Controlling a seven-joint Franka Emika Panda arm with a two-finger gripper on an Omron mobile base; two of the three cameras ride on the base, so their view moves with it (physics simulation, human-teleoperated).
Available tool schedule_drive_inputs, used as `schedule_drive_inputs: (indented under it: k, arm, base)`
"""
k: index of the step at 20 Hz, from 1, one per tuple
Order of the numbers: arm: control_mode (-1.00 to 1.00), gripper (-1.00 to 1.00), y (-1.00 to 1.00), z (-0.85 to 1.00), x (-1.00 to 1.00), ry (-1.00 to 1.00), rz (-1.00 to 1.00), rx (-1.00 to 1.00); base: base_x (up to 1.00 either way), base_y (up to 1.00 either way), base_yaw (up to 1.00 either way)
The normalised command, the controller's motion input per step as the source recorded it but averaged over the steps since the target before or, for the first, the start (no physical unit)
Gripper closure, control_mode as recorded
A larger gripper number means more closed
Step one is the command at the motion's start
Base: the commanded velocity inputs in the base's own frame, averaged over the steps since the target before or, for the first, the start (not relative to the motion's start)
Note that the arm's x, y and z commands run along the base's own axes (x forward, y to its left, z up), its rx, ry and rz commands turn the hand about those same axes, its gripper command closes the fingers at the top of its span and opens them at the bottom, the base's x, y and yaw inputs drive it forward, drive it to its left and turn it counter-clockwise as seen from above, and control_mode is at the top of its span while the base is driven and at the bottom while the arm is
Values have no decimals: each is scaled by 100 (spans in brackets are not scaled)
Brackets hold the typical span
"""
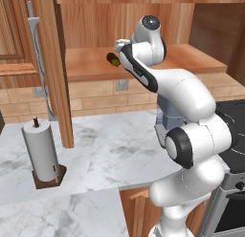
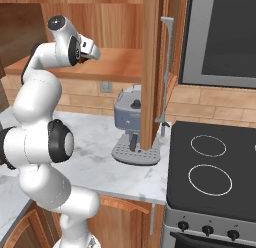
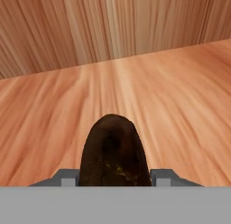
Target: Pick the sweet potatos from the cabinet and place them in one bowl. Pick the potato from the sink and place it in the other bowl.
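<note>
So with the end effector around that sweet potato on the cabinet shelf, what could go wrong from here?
1. The sweet potato is rounded and sits between the fingertips; a shallow pinch could let it slip or roll across the cabinet shelf.
2. The end effector reaches deep under the cabinet's top, so a steep lift might knock the arm against the wood.

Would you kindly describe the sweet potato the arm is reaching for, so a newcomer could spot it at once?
Look to the brown wooden cabinet above the marble counter and its broad plank shelf. On that shelf, at the pincer, lies the sweet potato: a small, oblong, dark brown tuber with yellowish flecks, far darker than the pale wood around it.
</note>
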Motion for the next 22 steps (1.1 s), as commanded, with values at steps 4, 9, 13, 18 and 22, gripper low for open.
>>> schedule_drive_inputs:
  k: [4, 9, 13, 18, 22]
  arm:
    - [-100, 100, 0, 0, 0, 0, 0, 0]
    - [-100, 100, -1, 0, -19, 0, 0, 0]
    - [-100, 100, -4, 0, -64, -3, 0, 0]
    - [-100, 100, -3, 0, -77, -6, 0, 0]
    - [-100, 100, -8, 0, -67, -4, 1, 0]
  base:
    - [0, 0, 0]
    - [0, 0, 0]
    - [0, 0, 0]
    - [0, 0, 0]
    - [0, 0, 0]
